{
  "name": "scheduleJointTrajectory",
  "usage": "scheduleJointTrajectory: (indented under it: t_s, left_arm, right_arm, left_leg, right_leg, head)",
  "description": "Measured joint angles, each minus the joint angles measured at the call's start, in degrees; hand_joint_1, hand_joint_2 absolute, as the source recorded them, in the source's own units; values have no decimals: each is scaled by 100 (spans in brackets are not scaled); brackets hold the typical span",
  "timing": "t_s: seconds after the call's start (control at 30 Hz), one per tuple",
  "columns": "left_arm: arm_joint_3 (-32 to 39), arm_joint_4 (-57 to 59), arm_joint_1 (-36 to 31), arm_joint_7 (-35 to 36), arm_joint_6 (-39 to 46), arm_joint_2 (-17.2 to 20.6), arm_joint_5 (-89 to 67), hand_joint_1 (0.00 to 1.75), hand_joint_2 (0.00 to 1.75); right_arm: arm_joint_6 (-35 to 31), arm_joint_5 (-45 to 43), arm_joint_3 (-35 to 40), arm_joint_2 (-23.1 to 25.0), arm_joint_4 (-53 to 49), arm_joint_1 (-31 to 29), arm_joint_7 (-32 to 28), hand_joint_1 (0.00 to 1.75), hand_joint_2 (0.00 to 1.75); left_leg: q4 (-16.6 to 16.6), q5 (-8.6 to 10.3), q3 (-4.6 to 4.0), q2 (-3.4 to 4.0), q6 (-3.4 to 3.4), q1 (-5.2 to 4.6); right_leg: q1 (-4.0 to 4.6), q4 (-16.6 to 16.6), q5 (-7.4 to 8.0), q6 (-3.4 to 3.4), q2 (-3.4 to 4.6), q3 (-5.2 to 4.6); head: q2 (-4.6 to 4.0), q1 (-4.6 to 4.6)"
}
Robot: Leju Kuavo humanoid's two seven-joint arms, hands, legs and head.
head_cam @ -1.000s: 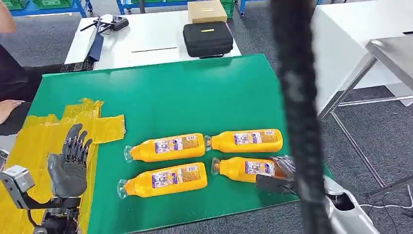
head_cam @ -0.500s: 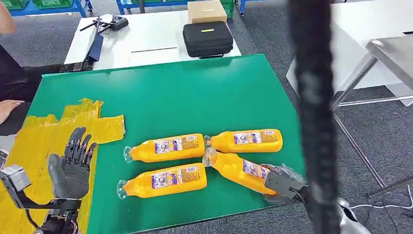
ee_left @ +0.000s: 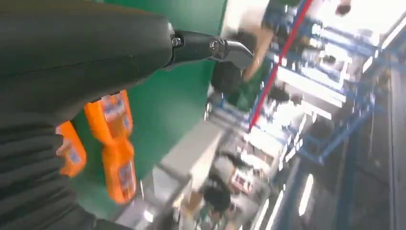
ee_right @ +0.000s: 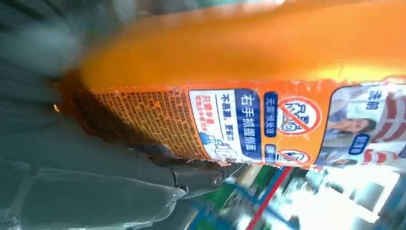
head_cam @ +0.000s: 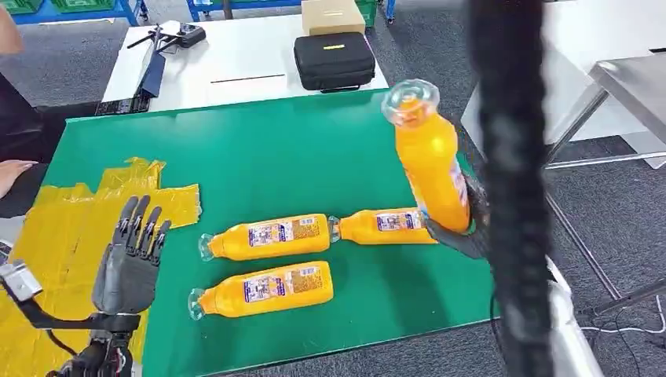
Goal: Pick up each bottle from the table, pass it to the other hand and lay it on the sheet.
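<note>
Four bottles are in play: three lie on the green table, and the fourth, the lifted bottle, is off the surface. A second ago it lay flat near the table's front right corner with the right robot hand on its base; half a second ago it had swung askew; now it stands nearly upright in the air, cap up, above the table's right edge. So the pick-up looks done, and the handover is the next step.

Right robot hand grasps the bottle's lower end, fingers wrapped around the labelled part, though a dark blurred cable partly hides the grip in the head view, so how firm it is I can only guess.

Left robot hand is released, holding nothing, fingers straight and spread, pointing up, palm seemingly toward the bottles. It hovers near the table's front left corner, over the edge of the yellow sheet, and has crept slightly upward.
</note>
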Motion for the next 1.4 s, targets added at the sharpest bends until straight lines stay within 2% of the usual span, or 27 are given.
scheduleJointTrajectory:
  t_s: [0.07, 0.13, 0.33, 0.8, 0.97, 1.13, 1.27, 1.4]
  left_arm:
    - [-244, 136, -353, 95, 2, -66, 130, 0, 175]
    - [-466, 254, -624, 145, 11, -146, 210, 0, 175]
    - [-748, 433, -990, 193, 87, -251, 322, 0, 175]
    - [-818, 549, -1086, 200, 96, -265, 328, 0, 175]
    - [-892, 632, -1261, 169, 258, -252, 328, 0, 175]
    - [-1019, 796, -1560, 171, 794, -249, 210, 0, 175]
    - [-1163, 929, -1822, 180, 1666, -297, -32, 0, 175]
    - [-1211, 1062, -1997, 149, 2019, -337, 27, 0, 175]
  right_arm:
    - [-323, 391, 431, 308, 507, -609, 306, 175, 175]
    - [-360, 548, 864, 621, 993, -1083, 514, 175, 175]
    - [-367, 786, 1664, 1240, 1868, -1815, 771, 175, 175]
    - [-360, 804, 1988, 1500, 2397, -2119, 808, 175, 175]
    - [-321, 1186, 2259, 1769, 2611, -2338, 985, 175, 175]
    - [-577, 1635, 2677, 2121, 2893, -2609, 991, 175, 175]
    - [-918, 2307, 3119, 2330, 2948, -2605, 1026, 175, 175]
    - [-1263, 3045, 3676, 2486, 2967, -2529, 1127, 175, 175]
  left_leg:
    - [0, 21, -16, 8, 4, 0]
    - [1, 39, -33, 6, -5, 0]
    - [1, 57, -63, -14, -15, 9]
    - [2, 56, -88, -22, -14, 3]
    - [2, 57, -89, -16, -15, 8]
    - [2, 64, -90, -24, -22, 19]
    - [2, 65, -91, -23, -22, 18]
    - [2, 64, -99, -25, -22, 17]
  right_leg:
    - [0, 0, 24, -2, 4, -19]
    - [0, 0, 34, 7, 3, -35]
    - [3, 6, 46, -6, -2, -58]
    - [1, 5, 46, -5, -4, -79]
    - [2, 6, 48, -7, -3, -84]
    - [6, 7, 48, -8, -5, -85]
    - [10, 8, 48, -8, -4, -85]
    - [10, 8, 47, -8, -6, -91]
  head:
    - [0, 0]
    - [0, -2]
    - [0, 0]
    - [0, 2]
    - [0, 0]
    - [0, 2]
    - [0, 2]
    - [0, -2]
